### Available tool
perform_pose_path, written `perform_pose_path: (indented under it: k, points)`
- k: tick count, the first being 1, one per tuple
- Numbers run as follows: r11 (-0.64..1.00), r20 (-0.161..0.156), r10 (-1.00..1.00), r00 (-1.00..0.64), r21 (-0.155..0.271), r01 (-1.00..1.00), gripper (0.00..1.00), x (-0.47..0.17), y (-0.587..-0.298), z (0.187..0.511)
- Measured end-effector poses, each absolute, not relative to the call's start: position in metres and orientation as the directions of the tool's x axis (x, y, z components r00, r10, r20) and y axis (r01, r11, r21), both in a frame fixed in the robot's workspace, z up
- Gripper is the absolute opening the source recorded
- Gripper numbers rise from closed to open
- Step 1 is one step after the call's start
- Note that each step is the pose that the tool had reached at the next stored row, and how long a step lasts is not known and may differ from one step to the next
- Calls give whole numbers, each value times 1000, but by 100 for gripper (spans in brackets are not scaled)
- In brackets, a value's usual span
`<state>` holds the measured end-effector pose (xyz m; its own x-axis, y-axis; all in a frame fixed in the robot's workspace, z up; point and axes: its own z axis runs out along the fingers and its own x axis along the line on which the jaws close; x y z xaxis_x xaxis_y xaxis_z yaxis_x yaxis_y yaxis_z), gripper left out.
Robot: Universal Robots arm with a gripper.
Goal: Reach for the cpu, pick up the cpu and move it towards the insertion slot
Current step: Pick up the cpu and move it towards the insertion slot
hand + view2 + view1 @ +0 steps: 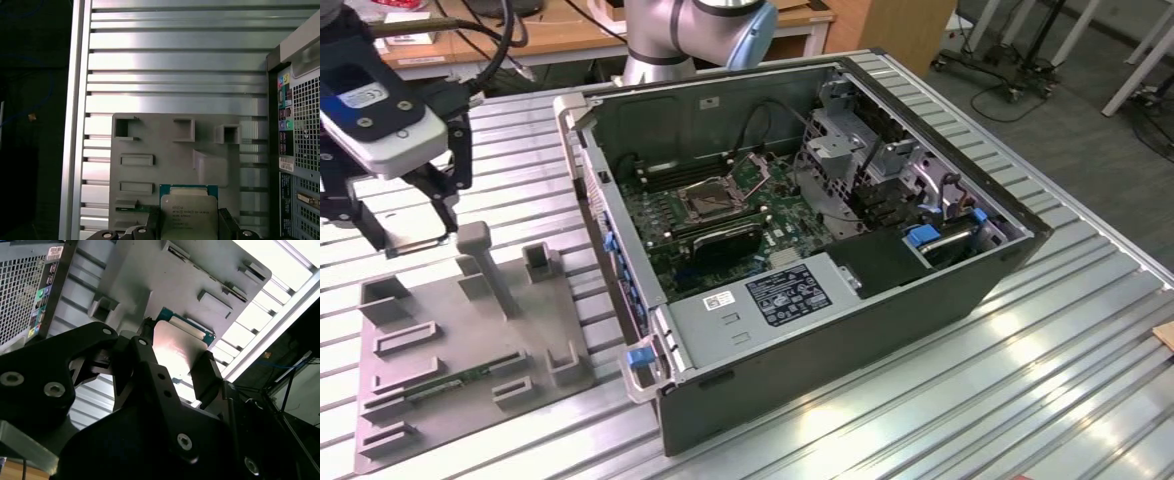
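The cpu (189, 212) is sitting clamped by two opposite edges between the black fingers (206, 374) of the hand (414, 238), which is gripping it above the grey holder tray (454, 350) on the ribbed bench (1067, 340). It is hanging well apart from the insertion slot (711, 195), which is lying inside the open computer case (854, 340) toward the exterior view's right.

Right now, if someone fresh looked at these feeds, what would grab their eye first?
The open computer case fills the middle of the exterior view, its side off and the square metal-framed socket bare on the board. At that view's left, the hand grips the silvery chip, seen close up in the first wrist view, held above the grey tray.
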<state>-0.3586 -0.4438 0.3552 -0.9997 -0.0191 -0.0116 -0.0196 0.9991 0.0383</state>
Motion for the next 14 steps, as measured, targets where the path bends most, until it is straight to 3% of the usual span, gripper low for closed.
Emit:
perform_pose_path:
  k: [14]
  points:
    - [999, -11, -19, -1000, 38, -20, 54, -353, -444, 357]
